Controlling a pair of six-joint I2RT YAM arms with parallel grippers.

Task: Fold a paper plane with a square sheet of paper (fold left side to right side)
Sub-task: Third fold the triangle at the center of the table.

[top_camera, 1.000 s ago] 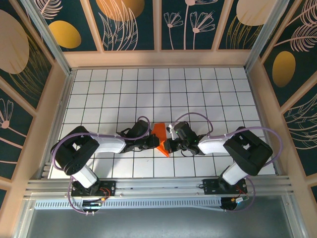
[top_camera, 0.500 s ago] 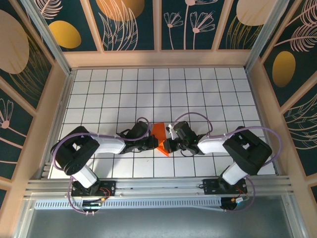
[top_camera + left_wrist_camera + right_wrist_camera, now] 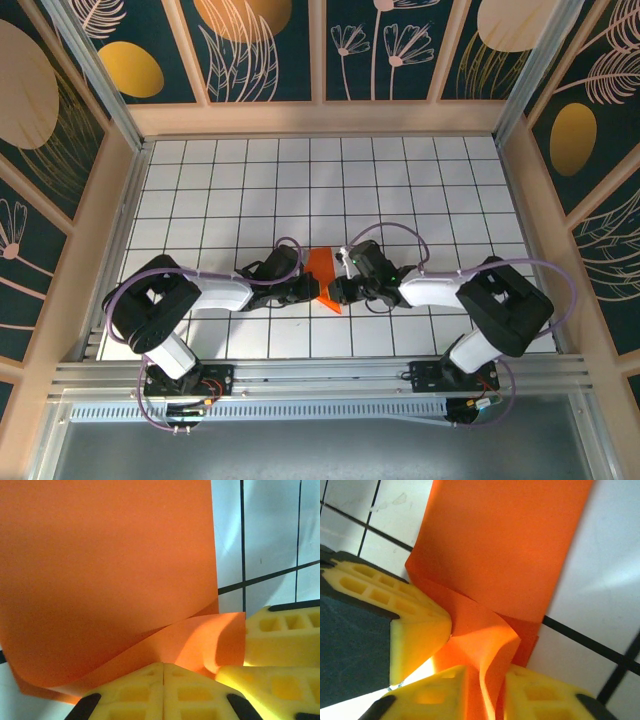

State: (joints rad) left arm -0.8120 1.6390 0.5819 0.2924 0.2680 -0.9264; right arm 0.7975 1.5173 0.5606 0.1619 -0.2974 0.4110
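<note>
Paper [image 3: 321,268], orange and creased, sits pinched in left fingers [image 3: 130,695]; right fingers [image 3: 540,695] stand apart around its flap.

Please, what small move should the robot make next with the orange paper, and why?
Probably draw the right gripper back off the raised flap of the orange paper. Its jaws stand slightly apart around that flap, while the left gripper, jaws shut, pinches the paper close by and can hold it.

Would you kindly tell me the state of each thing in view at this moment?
square sheet of paper, folded over, curling upward.
left gripper, jaws shut on the paper.
right gripper, jaws slightly parted, a paper flap between them.
</note>
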